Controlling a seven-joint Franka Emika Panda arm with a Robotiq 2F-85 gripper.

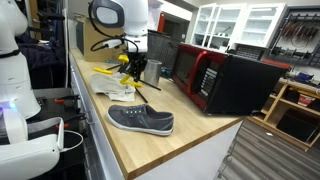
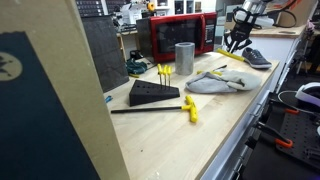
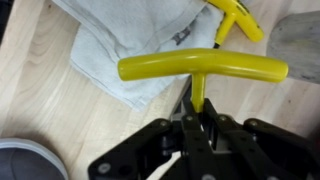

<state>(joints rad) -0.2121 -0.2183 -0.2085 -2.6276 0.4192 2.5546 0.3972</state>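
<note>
visitor: worktop first, what is on it?

me: the wooden countertop (image 1: 195, 150) is long and pale, and the biggest thing on it is the red and black microwave (image 1: 225, 80). there is also the grey cloth (image 2: 215, 82), crumpled and lying flat. the grey shoe (image 1: 141, 120) sits on its sole, just beside the cloth.

visitor: and the smaller pieces?

me: a black stand (image 2: 152, 94) sits well apart from the shoe, with yellow handles sticking up from it. a metal cylinder (image 2: 184, 58) stands upright in front of the microwave, between the stand and the cloth. a loose yellow tool (image 2: 189, 108) lies on the wood near the stand.

visitor: where is your gripper (image 3: 198, 118)?

me: over the cloth's edge, between the shoe and the microwave. its fingers are pressed together on the short yellow stem of a yellow t-handle wrench (image 3: 200, 67).

visitor: how does the wrench sit?

me: in the wrist view the yellow crossbar lies sideways just beyond my fingertips, over the edge of the cloth. i cannot tell whether it touches the cloth. another yellow handle (image 3: 235, 18) lies on the cloth behind it.
</note>
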